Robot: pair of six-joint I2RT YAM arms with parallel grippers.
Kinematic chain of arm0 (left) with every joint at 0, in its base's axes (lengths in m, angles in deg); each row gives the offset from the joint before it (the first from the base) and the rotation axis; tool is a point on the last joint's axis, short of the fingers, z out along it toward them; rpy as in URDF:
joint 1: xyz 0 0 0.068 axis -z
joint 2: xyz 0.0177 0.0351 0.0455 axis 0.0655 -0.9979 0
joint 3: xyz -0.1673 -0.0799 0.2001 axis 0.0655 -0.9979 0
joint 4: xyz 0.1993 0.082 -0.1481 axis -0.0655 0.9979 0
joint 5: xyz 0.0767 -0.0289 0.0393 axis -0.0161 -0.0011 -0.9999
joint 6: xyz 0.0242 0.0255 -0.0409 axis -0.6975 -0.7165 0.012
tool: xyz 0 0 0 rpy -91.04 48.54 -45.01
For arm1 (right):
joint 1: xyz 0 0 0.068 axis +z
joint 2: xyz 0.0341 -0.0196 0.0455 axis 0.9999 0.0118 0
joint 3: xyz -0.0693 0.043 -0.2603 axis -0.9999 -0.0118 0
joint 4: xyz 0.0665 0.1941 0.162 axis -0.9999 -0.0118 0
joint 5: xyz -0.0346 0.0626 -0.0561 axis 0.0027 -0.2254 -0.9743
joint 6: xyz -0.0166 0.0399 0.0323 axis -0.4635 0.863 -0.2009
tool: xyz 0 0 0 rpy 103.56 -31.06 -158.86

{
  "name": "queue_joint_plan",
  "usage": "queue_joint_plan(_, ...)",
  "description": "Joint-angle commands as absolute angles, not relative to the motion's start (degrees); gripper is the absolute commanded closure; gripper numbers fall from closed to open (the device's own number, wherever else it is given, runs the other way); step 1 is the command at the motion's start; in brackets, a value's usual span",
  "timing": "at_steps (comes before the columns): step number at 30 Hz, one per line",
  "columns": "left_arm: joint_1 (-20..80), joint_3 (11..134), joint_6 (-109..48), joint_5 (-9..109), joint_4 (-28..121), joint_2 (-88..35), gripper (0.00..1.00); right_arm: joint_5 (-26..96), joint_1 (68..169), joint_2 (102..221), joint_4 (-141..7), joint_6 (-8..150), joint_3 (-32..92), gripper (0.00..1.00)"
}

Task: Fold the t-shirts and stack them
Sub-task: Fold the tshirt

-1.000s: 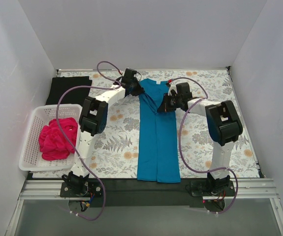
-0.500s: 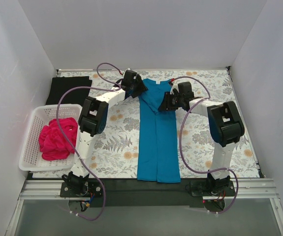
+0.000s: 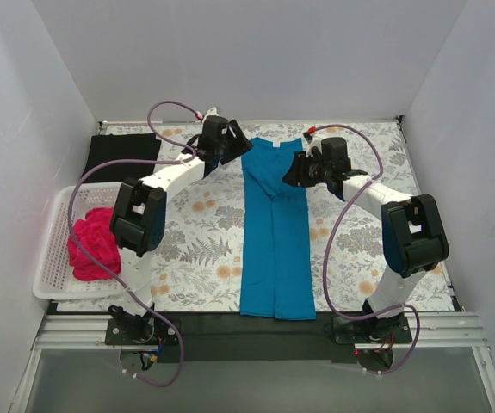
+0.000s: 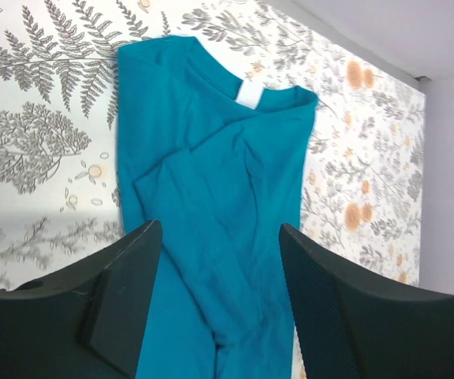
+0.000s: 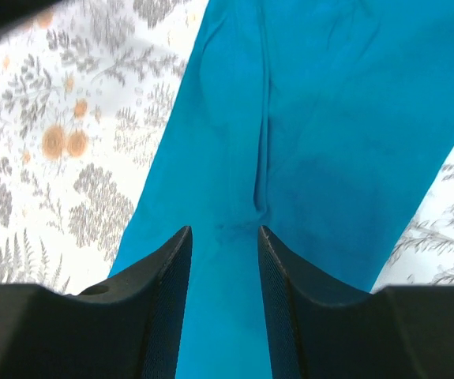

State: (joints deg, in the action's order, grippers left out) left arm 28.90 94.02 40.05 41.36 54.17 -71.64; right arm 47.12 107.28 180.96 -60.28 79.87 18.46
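The teal-blue t-shirt (image 3: 274,232) lies as a long narrow strip down the middle of the floral table, sides folded in, collar at the far end. It fills the left wrist view (image 4: 219,189) and the right wrist view (image 5: 321,150). My left gripper (image 3: 232,151) hovers at the shirt's far left corner, open and empty. My right gripper (image 3: 292,175) hovers at its far right side, open and empty. The black t-shirt (image 3: 122,155) lies flat at the far left. The magenta-pink t-shirt (image 3: 98,243) is bunched in the white basket (image 3: 55,225).
The basket stands at the left edge of the table. White walls close in the table on three sides. A black strip (image 3: 230,325) runs along the near edge by the arm bases. Purple cables loop over both arms.
Both grippers have let go of the shirt's top and drawn outward and up. The left arm swung left, the right arm swung right. The shirt's far end now lies flatter.
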Motion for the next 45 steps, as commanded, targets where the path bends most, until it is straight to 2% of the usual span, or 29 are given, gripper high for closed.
queue_joint_plan(1, 30.0, 87.3, 37.2, 39.5, 54.2, -61.9, 0.41, 50.4, 106.9, 179.3, -59.7, 79.2, 16.9, 0.54)
queue_joint_plan(5, 30.1, 80.3, 36.7, 39.3, 54.4, -55.9, 0.45, 52.1, 106.9, 180.8, -59.7, 79.8, 17.9, 0.54)
queue_joint_plan(8, 30.1, 80.3, 35.2, 39.8, 54.3, -57.1, 0.55, 50.0, 106.6, 181.5, -59.6, 80.8, 16.9, 0.55)
queue_joint_plan(9, 30.1, 80.7, 34.7, 40.8, 53.9, -57.8, 0.62, 50.1, 106.1, 182.0, -59.7, 81.3, 16.7, 0.55)
queue_joint_plan(10, 30.1, 81.0, 34.2, 44.0, 52.3, -58.7, 0.65, 51.5, 105.7, 182.4, -59.7, 82.0, 16.5, 0.55)
queue_joint_plan(23, 30.5, 94.4, 30.5, 53.9, 46.0, -80.1, 0.70, 55.4, 103.1, 190.9, -59.6, 81.7, 18.8, 0.56)
queue_joint_plan(31, 29.9, 99.4, 31.7, 47.8, 47.4, -87.6, 0.71, 56.7, 102.1, 199.4, -59.2, 81.3, 24.1, 0.56)
queue_joint_plan(36, 28.5, 106.7, 32.3, 46.3, 50.3, -92.2, 0.70, 57.2, 100.5, 203.8, -59.3, 80.9, 30.4, 0.56)
queue_joint_plan(41, 28.5, 108.6, 30.9, 46.1, 50.6, -90.9, 0.61, 57.1, 99.9, 200.5, -59.9, 81.7, 30.7, 0.55)
queue_joint_plan(45, 28.7, 103.2, 30.5, 45.4, 49.9, -84.2, 0.50, 54.1, 99.9, 192.3, -62.9, 81.3, 24.9, 0.54)
